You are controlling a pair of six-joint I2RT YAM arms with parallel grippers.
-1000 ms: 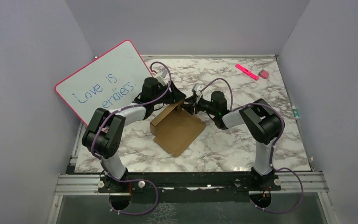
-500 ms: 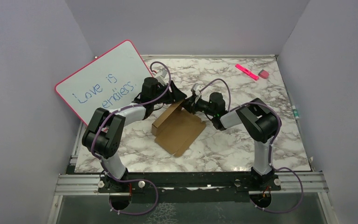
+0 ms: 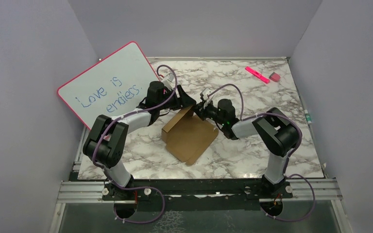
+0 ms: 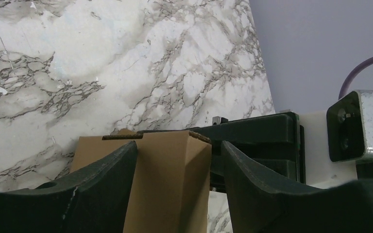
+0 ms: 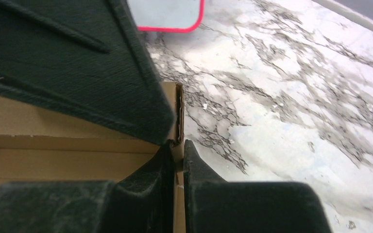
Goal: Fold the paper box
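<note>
The paper box point(image 3: 190, 137), brown cardboard, lies partly folded at the table's middle with its far wall raised. My left gripper point(image 3: 186, 102) hovers at the box's far corner, jaws open. In the left wrist view an upright cardboard flap point(image 4: 167, 179) stands between the fingers point(image 4: 102, 187), with a gap on its right side, so the left gripper point(image 4: 178, 145) straddles it. My right gripper point(image 3: 200, 110) meets the same corner from the right. The right wrist view shows the right gripper point(image 5: 176, 145) shut on the thin edge of a box wall point(image 5: 178, 114).
A pink-framed whiteboard point(image 3: 107, 85) with blue writing leans against the left wall, close behind the left arm. A pink marker point(image 3: 257, 74) and a small eraser point(image 3: 275, 76) lie at the far right. Bare marble tabletop point(image 3: 252, 145) surrounds the box.
The right jaws have closed onto the box wall. The left jaws have widened around the flap. The box has shifted slightly right and toward the near edge.
</note>
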